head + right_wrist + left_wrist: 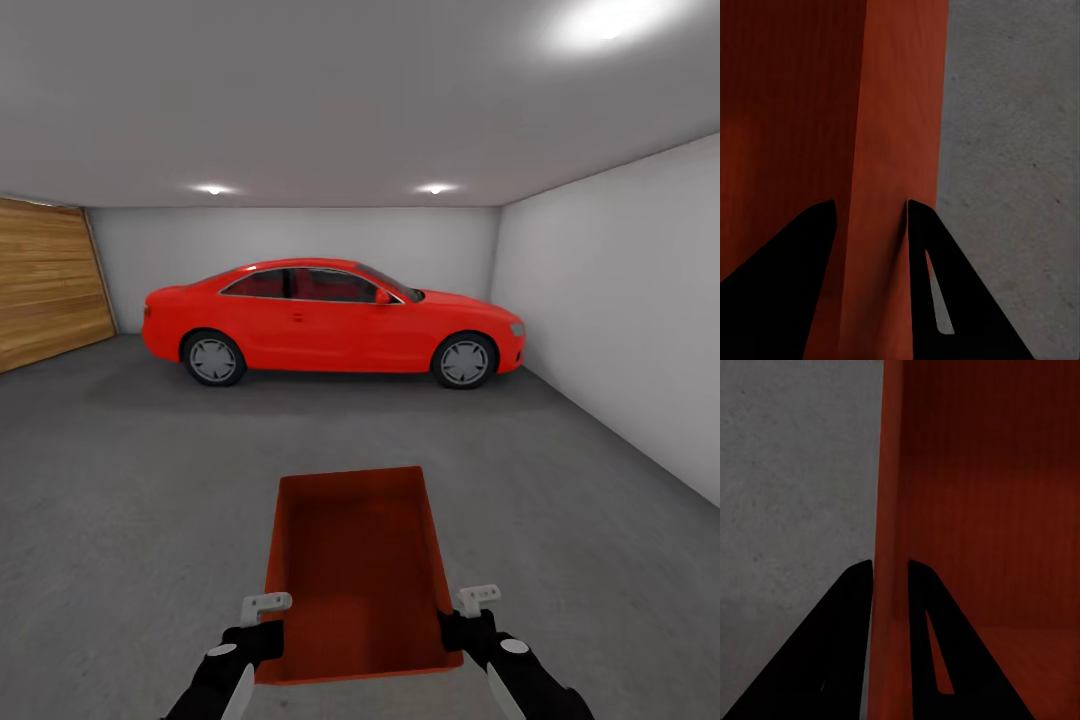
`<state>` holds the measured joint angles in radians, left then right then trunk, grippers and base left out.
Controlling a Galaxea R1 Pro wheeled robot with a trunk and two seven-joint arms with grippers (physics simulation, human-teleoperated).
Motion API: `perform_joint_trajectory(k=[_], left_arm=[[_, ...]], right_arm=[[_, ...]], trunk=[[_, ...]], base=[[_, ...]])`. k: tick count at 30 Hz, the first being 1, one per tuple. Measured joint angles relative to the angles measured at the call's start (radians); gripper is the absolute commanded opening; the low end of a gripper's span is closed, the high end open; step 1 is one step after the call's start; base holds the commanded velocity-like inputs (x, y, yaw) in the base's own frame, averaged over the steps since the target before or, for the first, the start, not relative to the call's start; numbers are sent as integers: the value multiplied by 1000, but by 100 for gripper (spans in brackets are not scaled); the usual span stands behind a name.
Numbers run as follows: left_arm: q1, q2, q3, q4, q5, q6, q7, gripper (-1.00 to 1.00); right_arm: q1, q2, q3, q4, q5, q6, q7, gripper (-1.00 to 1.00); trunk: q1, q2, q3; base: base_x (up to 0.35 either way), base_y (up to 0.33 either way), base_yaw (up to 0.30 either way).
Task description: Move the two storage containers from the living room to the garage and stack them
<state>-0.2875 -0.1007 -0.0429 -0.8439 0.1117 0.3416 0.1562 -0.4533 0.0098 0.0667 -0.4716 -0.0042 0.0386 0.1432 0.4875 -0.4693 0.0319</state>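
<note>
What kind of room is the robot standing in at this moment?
Most likely a garage: a red car is parked on a dark grey concrete floor, the walls are plain white, and a large wood-plank door is on the left.

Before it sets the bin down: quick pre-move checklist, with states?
1. Left gripper pinching the storage container wall: ok, one finger each side.
2. Right gripper pinching the opposite wall: ok, same.
3. In the garage: ok, grey concrete floor, wood-plank door.
4. Floor ahead free for placing: ok up to the red car.
5. Container level: ok, looks even in the head view.
6. Second container's whereabouts: cannot tell.
</note>
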Motion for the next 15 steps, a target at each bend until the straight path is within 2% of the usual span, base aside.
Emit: perform_joint_trajectory(k=[15], left_arm=[[0, 0, 0, 0, 0, 0, 0, -100]], right_arm=[[0, 0, 0, 0, 0, 0, 0, -100]], trunk=[[0, 0, 0]], base=[[286, 0, 0]])
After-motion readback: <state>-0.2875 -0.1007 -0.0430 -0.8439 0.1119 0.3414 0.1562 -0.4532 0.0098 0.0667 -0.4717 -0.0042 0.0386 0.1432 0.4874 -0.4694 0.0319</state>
